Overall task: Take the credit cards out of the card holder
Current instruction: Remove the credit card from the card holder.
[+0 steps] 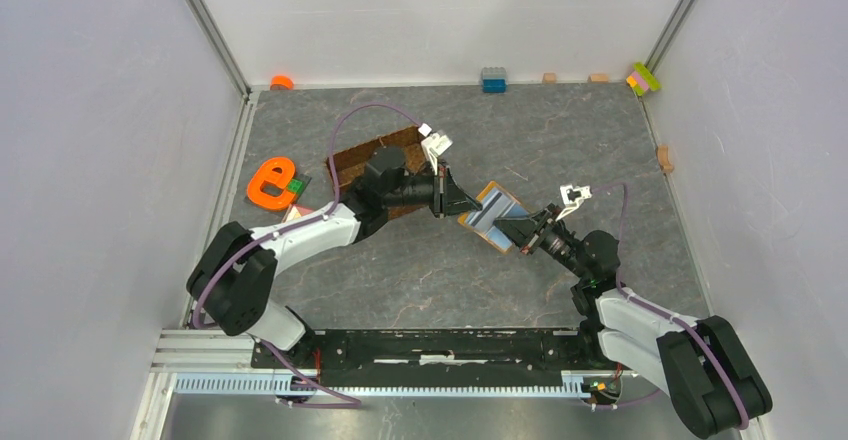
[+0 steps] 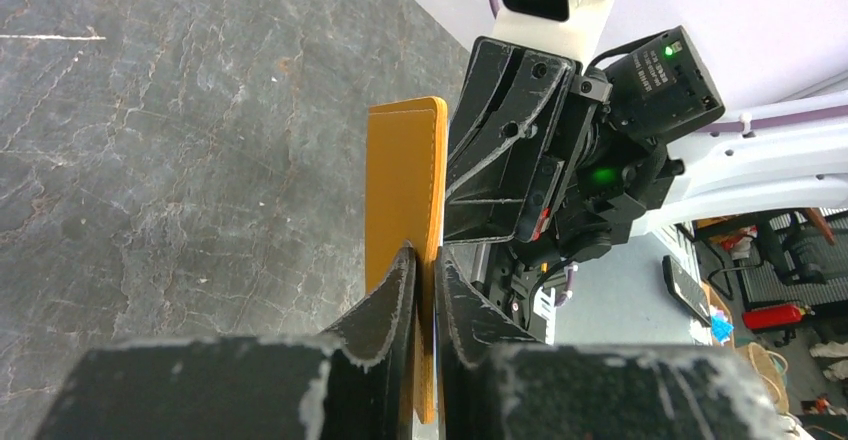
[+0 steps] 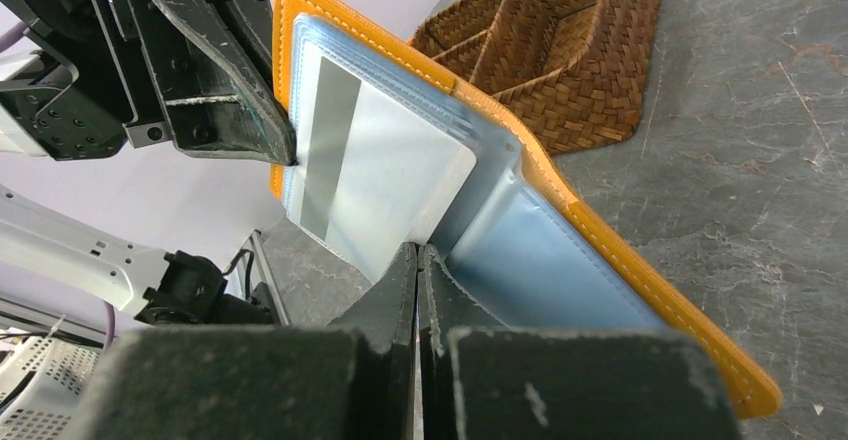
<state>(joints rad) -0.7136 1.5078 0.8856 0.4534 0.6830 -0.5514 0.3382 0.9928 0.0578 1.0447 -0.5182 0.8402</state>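
Left arm (image 1: 300, 232) and right arm (image 1: 640, 312): white link shells, black joints, purple cable (image 1: 375, 108) looped along each. White camera mounts (image 1: 436, 144) on wrists. Left tool (image 2: 425, 260), right tool (image 3: 417, 252) black, scuffed pale edges; green LED (image 2: 600, 174) on right wrist

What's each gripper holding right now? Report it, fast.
Left gripper: closed on the orange flap of the card holder.
Right gripper: closed on the card holder's inner edge; whether the credit card is pinched too cannot be told.
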